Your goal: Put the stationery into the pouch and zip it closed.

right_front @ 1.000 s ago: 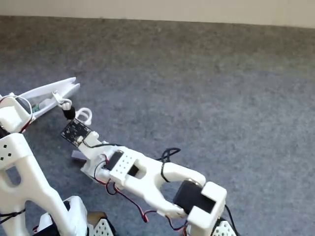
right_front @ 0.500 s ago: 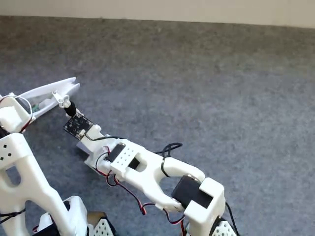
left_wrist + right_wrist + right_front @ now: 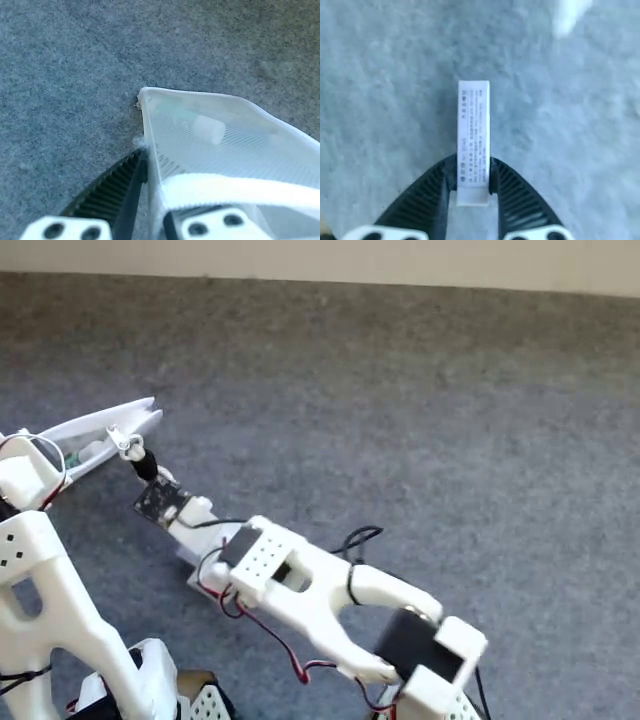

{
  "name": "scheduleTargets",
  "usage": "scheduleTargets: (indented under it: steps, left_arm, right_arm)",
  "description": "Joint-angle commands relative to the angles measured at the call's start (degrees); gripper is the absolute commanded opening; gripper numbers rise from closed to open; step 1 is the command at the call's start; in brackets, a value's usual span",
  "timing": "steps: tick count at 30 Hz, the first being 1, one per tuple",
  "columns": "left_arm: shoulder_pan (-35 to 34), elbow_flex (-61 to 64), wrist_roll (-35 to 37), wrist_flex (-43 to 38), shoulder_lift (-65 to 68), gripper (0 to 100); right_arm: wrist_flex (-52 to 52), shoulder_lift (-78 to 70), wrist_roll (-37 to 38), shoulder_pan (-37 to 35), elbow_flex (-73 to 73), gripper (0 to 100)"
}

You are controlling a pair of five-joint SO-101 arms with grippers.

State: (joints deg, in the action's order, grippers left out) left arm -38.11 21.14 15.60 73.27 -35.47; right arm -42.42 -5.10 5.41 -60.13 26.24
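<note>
Grey, felt-textured counter (image 3: 450, 390) fills the scene, bounded by a pale wall along the far edge in the high view. Left end effector (image 3: 155, 175): jaws closed on one edge of the translucent white mesh pouch (image 3: 225, 145), whose far corner points out over the counter. Through the mesh, a short white cylindrical piece (image 3: 209, 130) and a greenish item (image 3: 172, 107) lie inside. In the high view the pouch (image 3: 100, 430) sits at the left side of the counter, with the right arm (image 3: 290, 580) stretched toward it, its wrist just beside the pouch's near edge. Right end effector (image 3: 472, 167): jaws nearly closed, clamping the lower end of a narrow white stationery block with a printed label (image 3: 473, 135), which projects straight forward over the counter.
</note>
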Motion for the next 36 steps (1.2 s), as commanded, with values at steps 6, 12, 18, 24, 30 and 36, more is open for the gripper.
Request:
scheduleTargets:
  steps: [6,12,18,24,30,36]
  left_arm:
    - [-0.57,-1.63,1.49,-1.32,-1.63,1]
    - [-0.48,-1.63,1.49,-1.05,-1.63,1]
    - [3.38,-1.63,1.41,-0.97,-1.63,1]
    - [7.96,-1.54,1.23,-0.97,-1.63,1]
    - [12.97,-0.40,1.14,-0.97,-1.63,1]
    - [16.40,-0.04,-1.85,-0.88,-1.63,1]
  right_arm:
    - [-7.16,10.24,0.62,11.03,-1.10,0.4]
    - [-7.16,12.97,0.62,15.16,-1.10,0.4]
    - [-6.99,13.05,0.62,24.04,-1.63,0.4]
    - [-3.74,12.97,0.35,29.05,-1.71,0.4]
    - [-2.07,12.88,0.26,29.14,-1.27,0.4]
    - [-4.88,12.79,0.26,29.05,-1.63,0.4]
